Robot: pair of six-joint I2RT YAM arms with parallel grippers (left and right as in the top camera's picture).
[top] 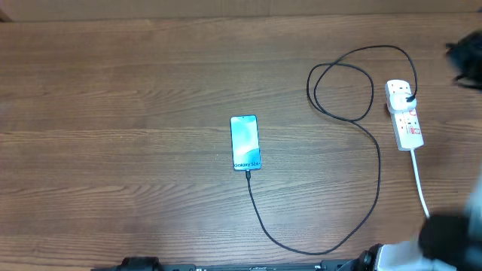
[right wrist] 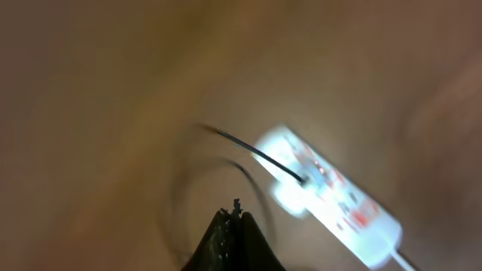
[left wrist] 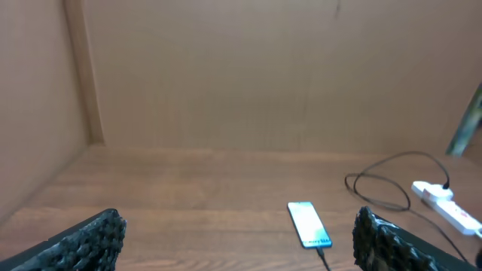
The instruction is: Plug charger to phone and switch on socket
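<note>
The phone (top: 245,142) lies screen-up in the middle of the table, its teal screen lit. The black charger cable (top: 361,218) runs from the phone's near end, curves right and loops up to its white plug (top: 407,95), seated in the white socket strip (top: 404,114) at the right. In the left wrist view my left gripper (left wrist: 237,241) is open and empty, with the phone (left wrist: 308,223) ahead between its fingers. In the blurred right wrist view my right gripper (right wrist: 234,226) is shut and empty, above the table near the socket strip (right wrist: 331,194).
The strip's white cord (top: 419,184) runs toward the front right, where the right arm (top: 452,233) shows dark and blurred. My right gripper is the dark blur at the far right edge. Brown walls (left wrist: 263,75) enclose the table's back and left.
</note>
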